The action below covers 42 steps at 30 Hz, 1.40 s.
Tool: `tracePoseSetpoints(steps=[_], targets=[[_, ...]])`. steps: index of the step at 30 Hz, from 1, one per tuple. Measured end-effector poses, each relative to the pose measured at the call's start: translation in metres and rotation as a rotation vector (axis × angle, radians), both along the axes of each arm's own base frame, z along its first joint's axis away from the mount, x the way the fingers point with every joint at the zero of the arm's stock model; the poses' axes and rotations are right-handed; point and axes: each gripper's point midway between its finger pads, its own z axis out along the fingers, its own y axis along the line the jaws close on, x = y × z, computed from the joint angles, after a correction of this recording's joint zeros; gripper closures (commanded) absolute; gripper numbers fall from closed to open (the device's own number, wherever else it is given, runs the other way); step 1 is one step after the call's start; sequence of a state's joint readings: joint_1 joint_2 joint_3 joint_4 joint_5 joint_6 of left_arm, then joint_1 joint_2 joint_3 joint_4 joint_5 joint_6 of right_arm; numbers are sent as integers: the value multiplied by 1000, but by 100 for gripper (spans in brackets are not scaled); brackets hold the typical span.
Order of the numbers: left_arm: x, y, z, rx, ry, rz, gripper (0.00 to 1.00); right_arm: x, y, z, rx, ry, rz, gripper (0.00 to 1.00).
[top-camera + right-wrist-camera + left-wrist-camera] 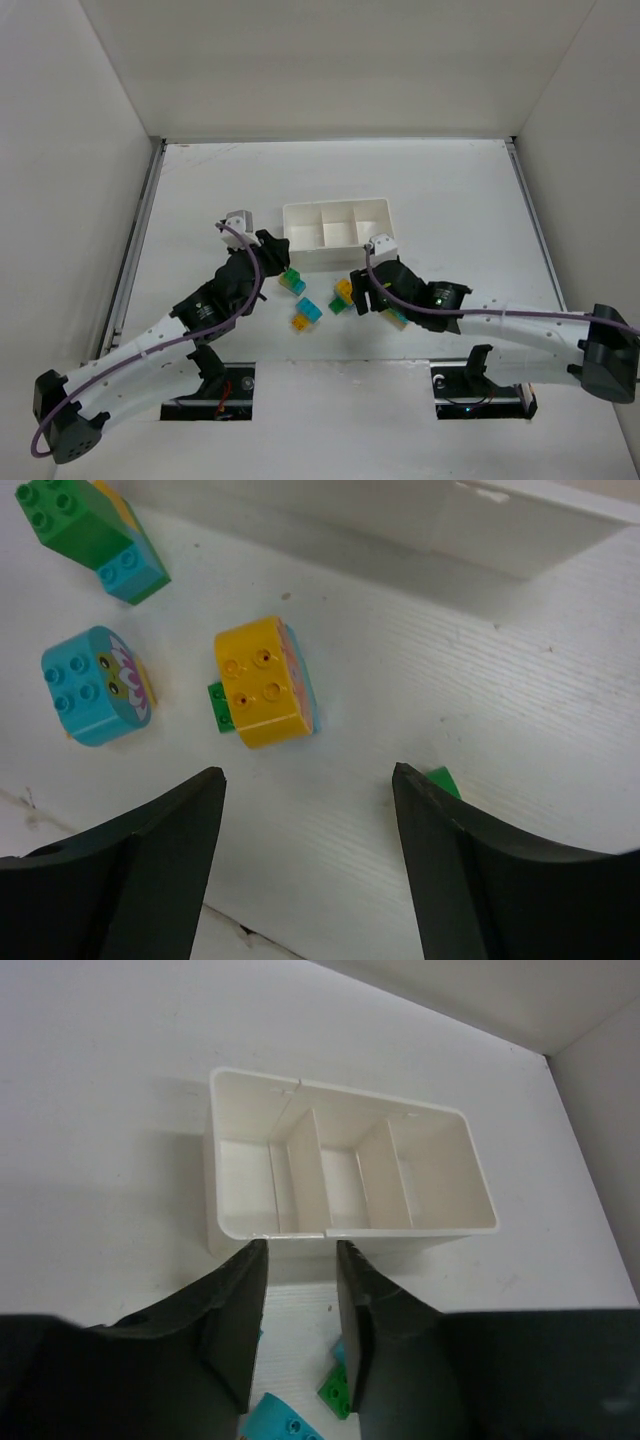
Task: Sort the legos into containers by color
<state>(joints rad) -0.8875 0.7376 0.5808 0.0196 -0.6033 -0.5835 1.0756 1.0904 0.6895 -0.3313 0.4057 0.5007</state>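
The white three-compartment tray (338, 212) stands mid-table, and its compartments look empty in the left wrist view (245, 1225). Four lego stacks lie in front of it. These are a green-cyan stack (292, 282), a cyan-orange stack (306, 314), a yellow stack with green beside it (343, 295), and a yellow-green piece (396, 320) partly under the right arm. My left gripper (278, 258) is open and empty at the tray's near left corner (300, 1252), above a green brick (335, 1392) and a cyan brick (280, 1422). My right gripper (362, 290) is open and empty (308, 775), just short of the yellow brick (262, 683).
The right wrist view also shows the cyan brick (90, 685), the green-cyan stack (90, 535), a green corner (441, 779) by the right finger, and the tray wall (420, 535) behind. White walls enclose the table on three sides.
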Motion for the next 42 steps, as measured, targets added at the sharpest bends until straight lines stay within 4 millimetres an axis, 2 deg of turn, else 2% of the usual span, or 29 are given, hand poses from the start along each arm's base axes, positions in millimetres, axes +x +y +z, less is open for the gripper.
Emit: tracePoseSetpoints(steps=[4,9,13,21,23,26,28,37,42], targets=[[4,5,-1,-7,-13,19,50,9,21,-10,-22,-12,51,23],[6,13,-20,7,10,26,47,21,41,-25,-70,-13,96,23],[11,18,-28,5,30,32,47,27,50,-31,-87,-12,120,28],[17,7,-53,2,106,-28,47,41,47,-35,-91,-18,100,47],[17,4,-54,-6,111,-45,47,44,46,-34,-85,-21,91,46],[16,0,-53,-21,109,-63,47,45,45,-35,-83,-16,91,35],[16,-1,-51,-27,106,-68,47,44,44,-38,-82,-6,100,33],[18,-5,-54,-31,113,-78,47,37,46,-51,-91,40,126,34],[18,-6,-52,-37,107,-80,47,35,44,-62,-108,64,117,38]])
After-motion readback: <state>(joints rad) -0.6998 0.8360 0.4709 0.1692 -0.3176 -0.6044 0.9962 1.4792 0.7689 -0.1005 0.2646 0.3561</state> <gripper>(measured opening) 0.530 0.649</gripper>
